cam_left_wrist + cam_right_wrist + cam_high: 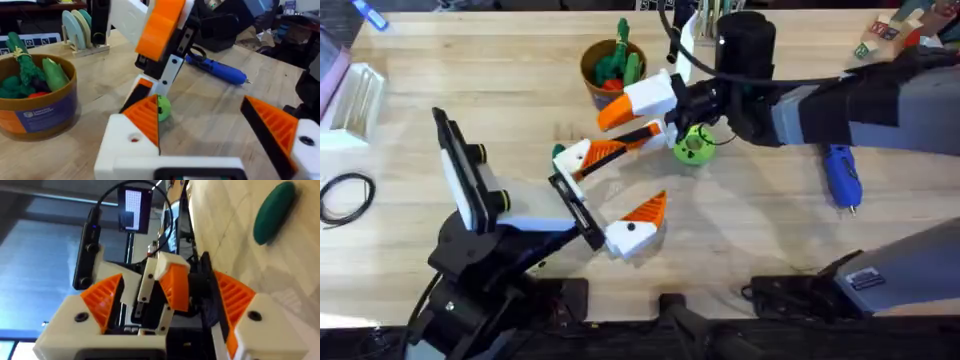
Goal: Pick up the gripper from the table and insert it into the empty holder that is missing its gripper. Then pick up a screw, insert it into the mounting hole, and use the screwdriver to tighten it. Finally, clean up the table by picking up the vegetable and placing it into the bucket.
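Note:
My left gripper (625,185) (200,107) stands open wide at mid-table. Each of its white holders (125,145) (625,238) carries an orange ribbed gripper (146,116) (272,125). One mounting hole (306,141) is dark; the other (135,139) shows a red spot. My right gripper (625,120) (169,280) is open, its fingers on either side of the left claw's far finger. The blue screwdriver (842,175) (217,70) lies to the right. The dark-green vegetable (558,152) (274,212) lies beside the left claw. The bucket (588,75) (35,112) stands behind.
A light-green disc (695,145) (163,107) lies under the right wrist. The bucket holds several toy vegetables. A white rack (355,100) and a black cable (345,195) sit at the left edge, toy blocks (880,35) at the far right, plates (75,25) behind.

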You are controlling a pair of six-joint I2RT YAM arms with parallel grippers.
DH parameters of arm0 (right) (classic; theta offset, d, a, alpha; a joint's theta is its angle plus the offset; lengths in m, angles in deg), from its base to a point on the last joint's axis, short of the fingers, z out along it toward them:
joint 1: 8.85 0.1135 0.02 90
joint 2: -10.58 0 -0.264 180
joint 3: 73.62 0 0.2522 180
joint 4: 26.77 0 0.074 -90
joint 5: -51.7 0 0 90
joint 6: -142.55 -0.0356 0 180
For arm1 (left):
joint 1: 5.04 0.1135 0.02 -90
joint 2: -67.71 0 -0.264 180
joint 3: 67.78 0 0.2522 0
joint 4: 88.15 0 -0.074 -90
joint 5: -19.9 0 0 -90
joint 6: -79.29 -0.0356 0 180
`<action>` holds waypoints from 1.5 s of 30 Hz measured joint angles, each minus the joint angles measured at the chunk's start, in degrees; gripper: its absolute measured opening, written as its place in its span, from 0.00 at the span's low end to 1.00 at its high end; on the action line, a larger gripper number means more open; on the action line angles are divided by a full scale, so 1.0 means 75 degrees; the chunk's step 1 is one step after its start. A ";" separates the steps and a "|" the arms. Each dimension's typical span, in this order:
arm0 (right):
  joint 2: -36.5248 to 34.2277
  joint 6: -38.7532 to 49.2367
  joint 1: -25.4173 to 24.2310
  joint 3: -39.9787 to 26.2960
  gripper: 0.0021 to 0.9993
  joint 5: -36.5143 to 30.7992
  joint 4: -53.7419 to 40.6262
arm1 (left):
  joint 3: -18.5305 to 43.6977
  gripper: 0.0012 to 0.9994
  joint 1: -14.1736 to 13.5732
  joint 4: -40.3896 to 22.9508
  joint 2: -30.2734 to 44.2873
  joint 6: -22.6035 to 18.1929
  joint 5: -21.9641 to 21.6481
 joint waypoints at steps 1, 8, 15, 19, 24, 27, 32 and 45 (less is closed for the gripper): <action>-0.0002 0.0047 -0.0060 0.0000 0.99 -0.0047 0.0001 | 0.0000 0.99 0.0000 0.0000 0.0000 0.0000 0.0002; 0.0019 0.0954 -0.0689 0.0000 0.99 -0.1024 0.0012 | 0.0000 0.99 0.0000 0.0000 0.0000 -0.0003 0.0006; 0.0423 0.2295 -0.1455 -0.0003 0.99 -0.2341 -0.1394 | 0.0000 0.99 0.0000 0.0000 0.0000 -0.0003 0.0032; 0.1273 0.3242 -0.1488 -0.0003 0.99 -0.3211 -0.3226 | 0.0000 0.99 0.0000 0.0003 0.0000 -0.0003 0.0055; 0.2490 0.4527 -0.1362 -0.0003 0.99 -0.5167 -0.6020 | 0.0000 0.99 0.0000 0.0003 0.0000 -0.0003 0.0087; 0.2823 0.5146 -0.1000 -0.0003 0.99 -0.6579 -0.7190 | 0.0000 0.99 0.0000 0.0001 0.0000 -0.0003 0.0087; 0.2685 0.6122 -0.0104 -0.0003 0.99 -0.8382 -0.7790 | 0.0000 0.99 0.0000 0.0003 0.0000 -0.0003 0.0087; 0.2332 0.6791 0.0797 -0.0003 0.62 -1.0438 -0.7866 | 0.0000 0.99 0.0000 0.0003 0.0000 -0.0003 0.0087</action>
